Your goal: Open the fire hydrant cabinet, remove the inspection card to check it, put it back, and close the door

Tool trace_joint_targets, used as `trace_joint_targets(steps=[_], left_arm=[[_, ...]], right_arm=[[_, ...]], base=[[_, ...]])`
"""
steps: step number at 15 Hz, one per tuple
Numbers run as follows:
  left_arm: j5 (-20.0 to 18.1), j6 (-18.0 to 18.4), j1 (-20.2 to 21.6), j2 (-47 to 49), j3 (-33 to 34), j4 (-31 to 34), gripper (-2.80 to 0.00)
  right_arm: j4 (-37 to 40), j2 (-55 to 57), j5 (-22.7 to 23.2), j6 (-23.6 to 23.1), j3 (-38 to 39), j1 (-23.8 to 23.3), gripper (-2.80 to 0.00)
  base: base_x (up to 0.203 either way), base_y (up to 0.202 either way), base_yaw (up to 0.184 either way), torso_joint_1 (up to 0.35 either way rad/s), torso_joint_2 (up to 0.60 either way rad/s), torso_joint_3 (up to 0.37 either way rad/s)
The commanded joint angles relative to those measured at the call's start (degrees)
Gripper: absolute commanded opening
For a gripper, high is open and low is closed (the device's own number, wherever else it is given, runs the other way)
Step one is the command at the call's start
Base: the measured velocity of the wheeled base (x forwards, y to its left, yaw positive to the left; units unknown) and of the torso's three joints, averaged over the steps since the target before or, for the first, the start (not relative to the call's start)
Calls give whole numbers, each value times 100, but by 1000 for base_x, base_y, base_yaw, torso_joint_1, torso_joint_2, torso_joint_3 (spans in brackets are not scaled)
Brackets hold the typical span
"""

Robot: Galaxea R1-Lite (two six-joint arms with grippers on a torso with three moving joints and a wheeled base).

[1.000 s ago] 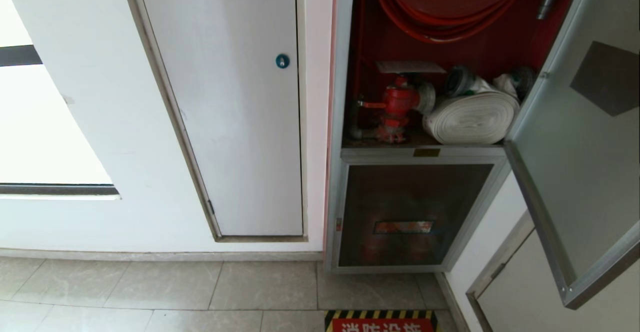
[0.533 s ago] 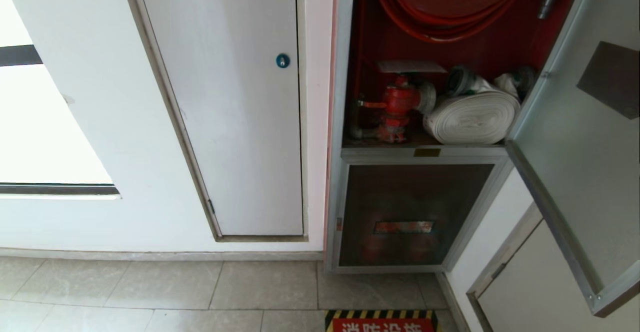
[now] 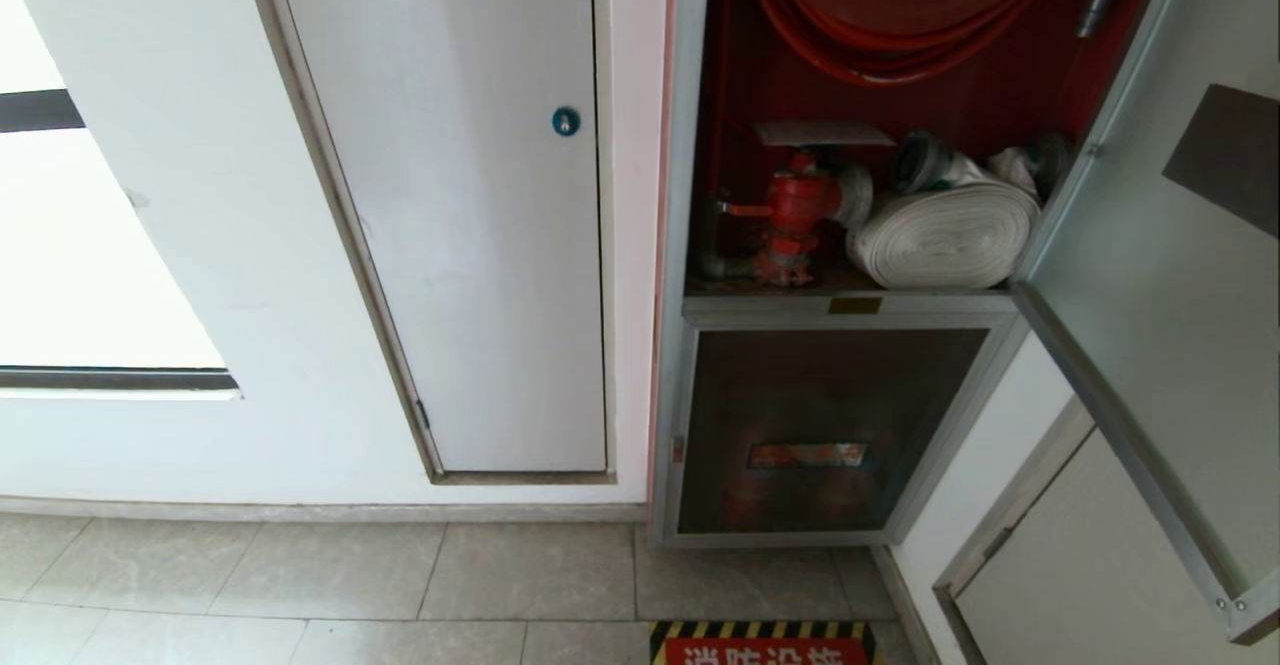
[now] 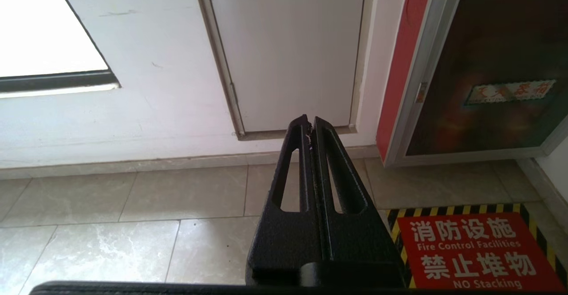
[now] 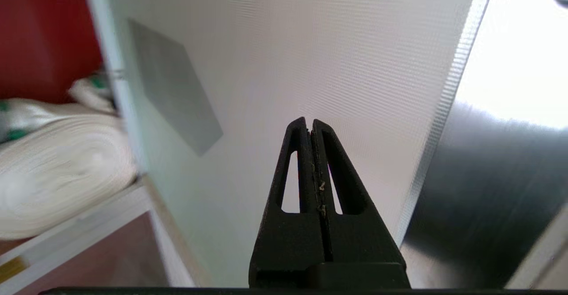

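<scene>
Fire hydrant cabinet (image 3: 690, 145) stands open, red inside. Door (image 3: 1150, 275) swung out to the right, frosted panel in silver frame, a dark sticker patch showing through the glass. Inspection card seen above the red valve.

Inside: red hose reel (image 3: 900, 5) up top, red valve (image 3: 795, 210) on the shelf, rolled white hose (image 3: 945, 235) just beside it. Below the shelf, smaller dark glass panel (image 3: 820, 425) with a red label, closed.

Right gripper (image 5: 309, 128) fingers together, empty, pointed at the door's inner face. Left gripper (image 4: 309, 124) fingers together, low over the floor.

White door (image 3: 450, 195) with blue round lock (image 3: 565, 122) left of the cabinet. White wall, grey tiled floor (image 3: 300, 585), red warning mat (image 3: 765, 645) with striped edge before the cabinet
</scene>
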Motion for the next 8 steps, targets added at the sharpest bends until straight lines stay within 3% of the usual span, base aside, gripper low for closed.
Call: trace_joint_targets(steps=[1,8], left_arm=[[-3,-2,2,5,0,0,-280],[-3,2,2,5,0,0,-280]], right_arm=[[-22,25,-14,-11,-3,-249,-280],[-28,267,228,4,-106,-1196,-280]], base=[[0,0,0,0,0,0],[0,0,0,0,0,0]])
